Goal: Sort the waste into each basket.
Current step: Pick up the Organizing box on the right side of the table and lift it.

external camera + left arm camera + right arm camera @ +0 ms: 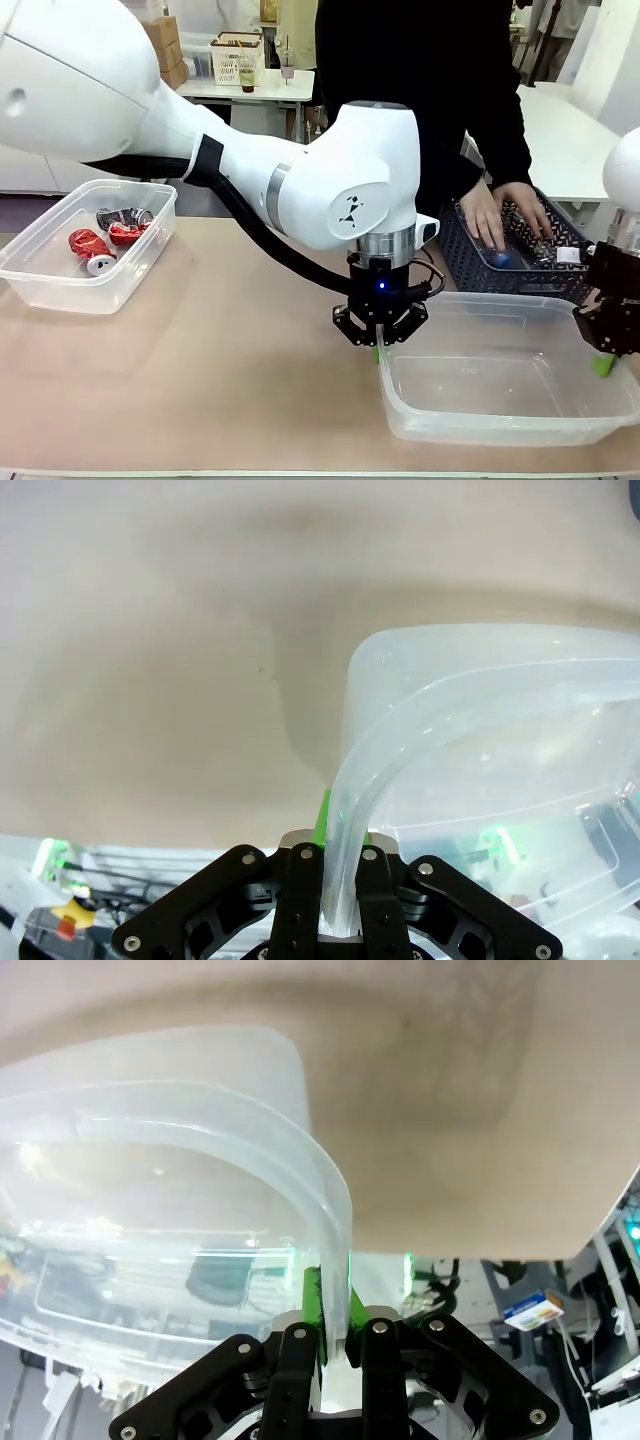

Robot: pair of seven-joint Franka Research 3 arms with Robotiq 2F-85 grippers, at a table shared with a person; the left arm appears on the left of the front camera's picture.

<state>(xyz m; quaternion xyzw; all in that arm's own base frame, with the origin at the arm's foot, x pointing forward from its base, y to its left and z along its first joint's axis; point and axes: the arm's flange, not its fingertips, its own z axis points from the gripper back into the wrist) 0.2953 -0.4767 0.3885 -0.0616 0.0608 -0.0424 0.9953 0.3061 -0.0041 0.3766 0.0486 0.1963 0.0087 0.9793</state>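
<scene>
While both wrist views show jaws clamped on the near tub's [505,390] rim, only the front view shows the left gripper [378,345] at its 9 o'clock corner, the right gripper [603,360] at 3 o'clock, crushed cans [100,240] in the far tub [60,280] and a person's hand [490,215] in the dark basket [470,260].

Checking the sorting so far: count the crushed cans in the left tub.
3, clustered in the left tub: one silver can farthest back, one red can beside it, one red can nearer; others may be hidden.

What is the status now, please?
Left gripper shut on near tub rim, right gripper shut on its other end. Tub empty; cans in far tub. Person's hand in dark basket.
</scene>
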